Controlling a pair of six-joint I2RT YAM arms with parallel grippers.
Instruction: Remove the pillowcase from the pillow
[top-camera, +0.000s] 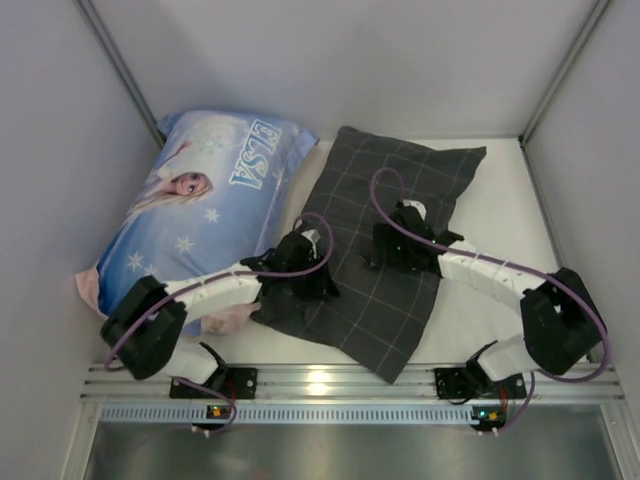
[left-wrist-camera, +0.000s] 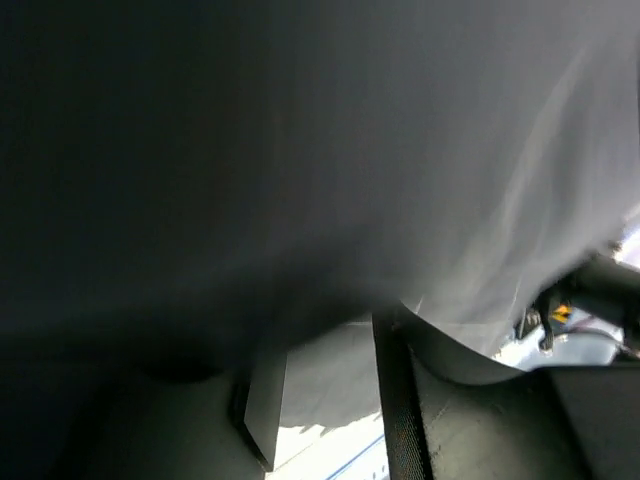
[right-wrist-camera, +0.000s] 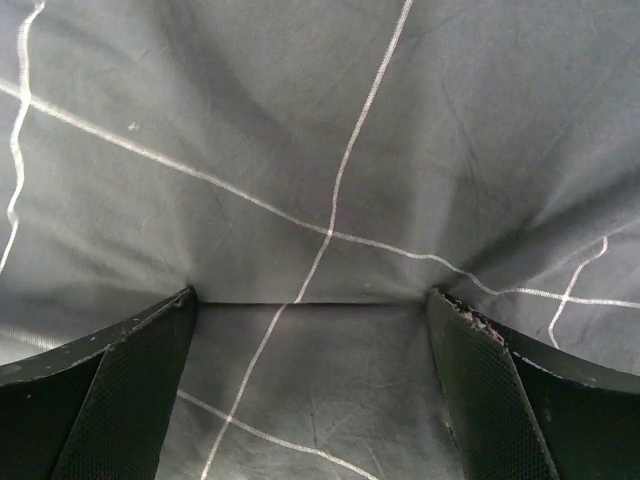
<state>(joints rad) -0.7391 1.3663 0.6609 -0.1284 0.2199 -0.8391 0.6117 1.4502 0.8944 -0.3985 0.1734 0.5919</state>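
Observation:
The dark grey checked pillowcase lies slantwise in the middle of the table, bulging as if filled. The white pillow is hidden from view. My left gripper is at the case's left edge. In the left wrist view the dark pillowcase hangs over the left gripper; its jaws stand partly apart and the tips are lost in the fabric. My right gripper rests on the middle of the case. In the right wrist view the right gripper is wide open and pressed into the pillowcase, with a flat fold between the fingers.
A larger blue ELSA-print pillow lies at the back left, touching the case's left side. Grey walls close in the table on both sides and at the back. A metal rail runs along the near edge by the arm bases.

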